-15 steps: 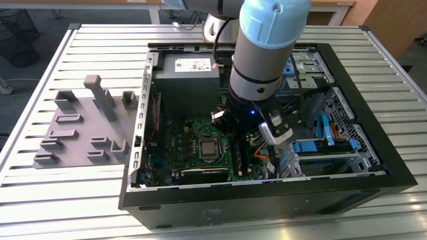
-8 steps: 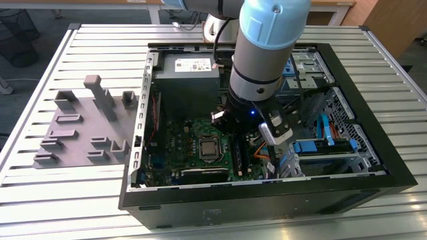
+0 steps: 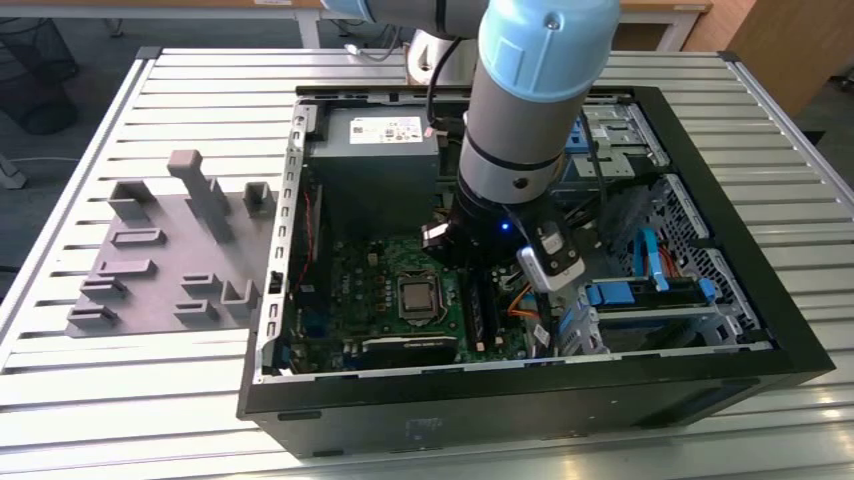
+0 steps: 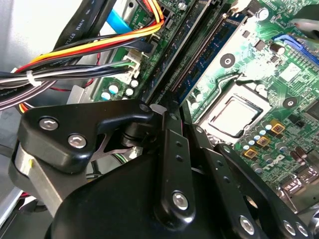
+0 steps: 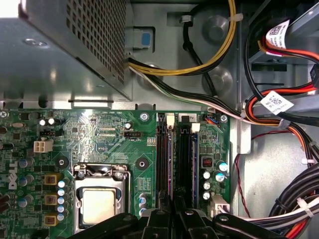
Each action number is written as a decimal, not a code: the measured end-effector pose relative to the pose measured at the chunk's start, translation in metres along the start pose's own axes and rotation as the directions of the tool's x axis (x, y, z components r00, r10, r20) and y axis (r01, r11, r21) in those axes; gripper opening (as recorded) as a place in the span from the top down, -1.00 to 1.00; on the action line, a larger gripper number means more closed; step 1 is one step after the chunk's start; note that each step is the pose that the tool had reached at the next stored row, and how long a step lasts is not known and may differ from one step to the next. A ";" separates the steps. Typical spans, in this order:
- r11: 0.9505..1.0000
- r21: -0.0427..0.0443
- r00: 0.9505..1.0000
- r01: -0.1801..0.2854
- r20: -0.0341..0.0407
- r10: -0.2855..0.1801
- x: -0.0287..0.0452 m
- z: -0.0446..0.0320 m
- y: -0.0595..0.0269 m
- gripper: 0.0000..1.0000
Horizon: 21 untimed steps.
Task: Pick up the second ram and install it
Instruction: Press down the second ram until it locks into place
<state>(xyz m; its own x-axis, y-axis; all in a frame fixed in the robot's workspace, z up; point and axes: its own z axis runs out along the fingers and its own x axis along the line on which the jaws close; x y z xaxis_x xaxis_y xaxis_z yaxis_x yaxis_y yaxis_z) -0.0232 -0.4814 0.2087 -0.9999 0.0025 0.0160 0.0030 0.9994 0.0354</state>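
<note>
We are seeing the gripper (image 5: 172, 219) hanging low inside the case (image 3: 747, 290), closed over the slots (image 5: 174, 159) beside the CPU (image 5: 101, 205). The ram (image 5: 194, 164) is sitting seated there; cables (image 5: 294, 149) are crowding one edge.

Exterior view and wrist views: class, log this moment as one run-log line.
gripper: inside PC case, over RAM slots | motherboard: CPU socket beside slots | fixture: outside case
</note>
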 end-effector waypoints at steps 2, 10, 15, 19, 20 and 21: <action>1.000 0.000 1.000 0.000 0.000 0.000 0.0000 0.0004 0.0000 0.73; 1.000 0.001 1.000 0.000 0.000 0.000 0.0000 0.0005 0.0000 0.70; 1.000 0.001 1.000 0.000 0.000 0.000 0.0000 0.0005 0.0000 0.58; 1.000 0.001 1.000 0.000 0.000 0.000 0.0000 -0.0007 0.0000 0.58; 1.000 0.001 1.000 0.000 0.000 0.000 0.0000 -0.0027 0.0001 0.58; 1.000 0.001 1.000 0.000 0.000 0.000 0.0001 -0.0053 0.0002 0.58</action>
<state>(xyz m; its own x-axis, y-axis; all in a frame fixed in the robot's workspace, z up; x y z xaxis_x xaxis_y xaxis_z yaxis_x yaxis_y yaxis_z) -0.0232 -0.4814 0.2140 -0.9999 0.0025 0.0159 0.0031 0.9994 0.0347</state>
